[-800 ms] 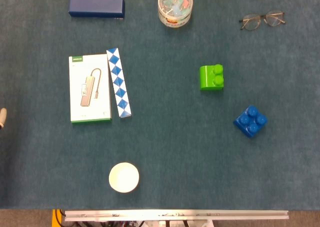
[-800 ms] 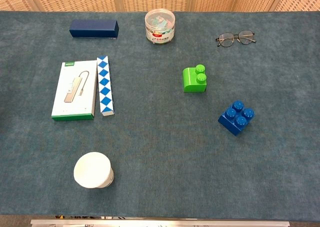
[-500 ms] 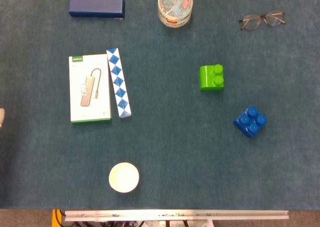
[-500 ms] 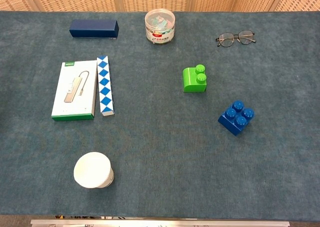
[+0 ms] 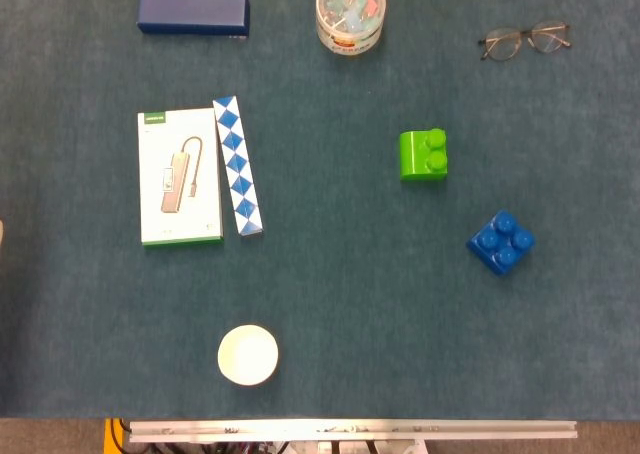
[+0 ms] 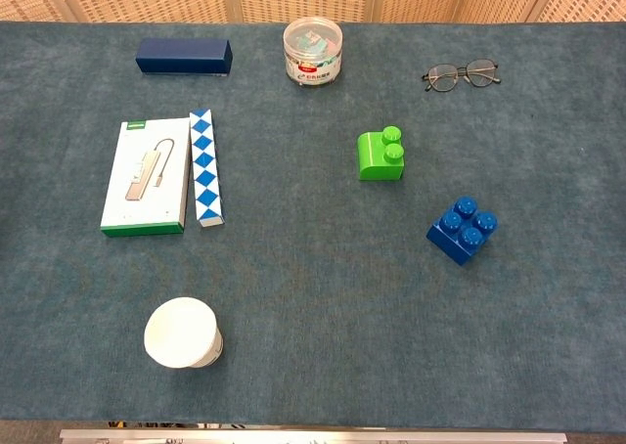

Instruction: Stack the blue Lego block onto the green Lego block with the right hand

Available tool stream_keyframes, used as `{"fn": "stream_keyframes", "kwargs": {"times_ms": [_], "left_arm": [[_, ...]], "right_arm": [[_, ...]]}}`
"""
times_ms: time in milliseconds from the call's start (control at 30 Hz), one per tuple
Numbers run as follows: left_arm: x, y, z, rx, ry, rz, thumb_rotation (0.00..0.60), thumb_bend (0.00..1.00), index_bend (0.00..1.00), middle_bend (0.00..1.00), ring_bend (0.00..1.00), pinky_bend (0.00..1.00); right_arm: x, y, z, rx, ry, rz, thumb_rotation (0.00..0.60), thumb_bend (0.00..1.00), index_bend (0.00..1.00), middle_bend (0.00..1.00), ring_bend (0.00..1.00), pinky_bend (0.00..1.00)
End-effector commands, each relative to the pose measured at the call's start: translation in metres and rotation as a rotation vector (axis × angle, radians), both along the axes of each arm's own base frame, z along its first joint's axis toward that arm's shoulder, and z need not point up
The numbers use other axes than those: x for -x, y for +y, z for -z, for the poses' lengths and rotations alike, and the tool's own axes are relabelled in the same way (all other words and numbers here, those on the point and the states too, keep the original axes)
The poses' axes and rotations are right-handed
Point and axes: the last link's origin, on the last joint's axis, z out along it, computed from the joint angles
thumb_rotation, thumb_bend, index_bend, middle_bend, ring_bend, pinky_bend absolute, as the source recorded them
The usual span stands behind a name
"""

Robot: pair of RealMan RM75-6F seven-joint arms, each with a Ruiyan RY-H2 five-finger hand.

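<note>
Two Lego pieces lying apart on the blue-felt bench (image 5: 330, 294): blue Lego block (image 5: 501, 242) toward the right, turned at an angle, studs up; green Lego block (image 5: 424, 155) further back and to the left, nothing on it. Neither hand in sight, so fingers' state impossible to tell; pale sliver at the left edge of the head view, perhaps a fingertip, too little to say. Further left: white boxed adapter (image 6: 146, 176) beside a blue-and-white diamond strip (image 6: 204, 166). Glasses (image 5: 524, 39) at the back right.
</note>
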Motion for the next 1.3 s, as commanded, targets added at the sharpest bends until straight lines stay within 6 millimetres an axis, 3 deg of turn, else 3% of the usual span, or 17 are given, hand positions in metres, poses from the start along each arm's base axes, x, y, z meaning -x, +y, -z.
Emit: {"fn": "stream_keyframes", "kwargs": {"times_ms": [33,533,1300], "left_arm": [[0.001,-0.001,-0.001,-0.005,0.006,-0.002,0.6,0.35,0.32,0.41,0.39,0.5],[0.005,-0.011,-0.008,-0.026,0.034,-0.031,0.6,0.35,0.32,0.41,0.39,0.5],[0.004,-0.02,-0.021,-0.071,0.05,-0.048,0.6,0.35,0.32,0.41,0.39,0.5]], "right_arm": [[-0.003,-0.003,0.004,-0.032,-0.007,-0.043,0.6,0.0,0.24,0.17,0.03,0.2],[-0.019,-0.041,0.028,-0.291,0.097,-0.224,0.6,0.14,0.29,0.17,0.03,0.2],[-0.061,-0.066,0.074,-0.48,0.242,-0.322,0.6,0.06,0.28,0.14,0.03,0.2]]}}
